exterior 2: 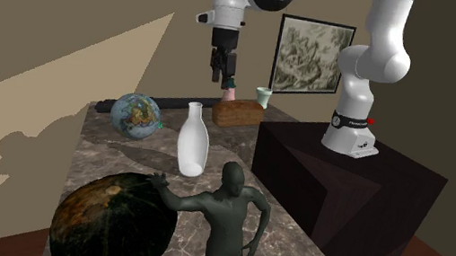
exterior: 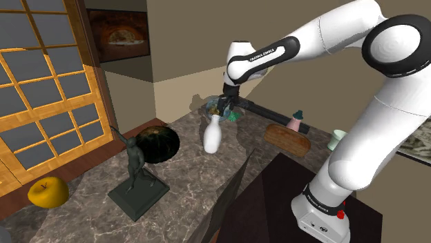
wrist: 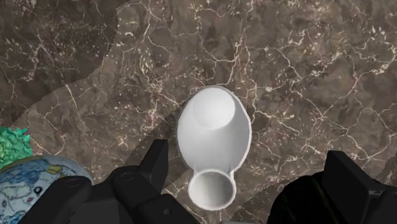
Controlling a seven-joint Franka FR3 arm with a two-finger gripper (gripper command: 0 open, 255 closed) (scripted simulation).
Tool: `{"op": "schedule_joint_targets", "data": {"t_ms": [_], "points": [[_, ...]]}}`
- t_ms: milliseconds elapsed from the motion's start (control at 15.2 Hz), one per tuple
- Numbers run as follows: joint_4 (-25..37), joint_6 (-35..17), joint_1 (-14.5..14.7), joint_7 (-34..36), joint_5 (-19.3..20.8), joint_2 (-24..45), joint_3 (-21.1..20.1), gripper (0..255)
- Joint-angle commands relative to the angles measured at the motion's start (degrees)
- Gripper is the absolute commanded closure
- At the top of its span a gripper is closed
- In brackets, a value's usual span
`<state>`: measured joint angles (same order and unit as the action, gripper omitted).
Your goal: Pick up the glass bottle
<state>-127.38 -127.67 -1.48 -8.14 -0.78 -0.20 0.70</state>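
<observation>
1. The step in hand is the approach. The end effector [exterior 2: 223,78] hangs above the white bottle [exterior 2: 192,140] with clear air between them, so nothing is gripped yet.
2. The bottle stands upright on the dark marbled counter [exterior: 83,207], near its middle. It has a round body narrowing to a slim neck and an open mouth.
3. In the wrist view the two black fingers [wrist: 153,168] stand wide apart, so the end effector is open and empty. The bottle's mouth lies between them, nearer one finger than the other.
4. The neighbours matter for the descent. A globe [exterior 2: 135,115] sits just beside the bottle on the second exterior view's left, and its edge shows close to one finger in the wrist view. A dark pumpkin [exterior: 157,143] and a figure statue [exterior: 136,166] stand further along the counter, apart from the bottle. A loaf [exterior 2: 237,112] lies behind it, towards the stand.
5. My judgement is that the next move needs a small sideways correction to centre the neck between the fingers. A straight descent should then bring the pads level with the neck or upper shoulder.
6. Only then should the fingers close. The surface looks smooth and rounded, so a grip too low on the swelling body may slip or tip the bottle towards the globe.
</observation>
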Motion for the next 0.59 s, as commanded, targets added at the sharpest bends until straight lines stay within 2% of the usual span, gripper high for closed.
{"op": "schedule_joint_targets", "data": {"t_ms": [0,264,528], "points": [[2.70,-1.94,0.00,0.24,0.64,4.63,0.00,0],[9.01,-4.43,-0.06,0.52,1.86,13.47,0.28,0],[8.22,-7.13,-0.05,0.55,1.86,15.38,0.30,0]]}}
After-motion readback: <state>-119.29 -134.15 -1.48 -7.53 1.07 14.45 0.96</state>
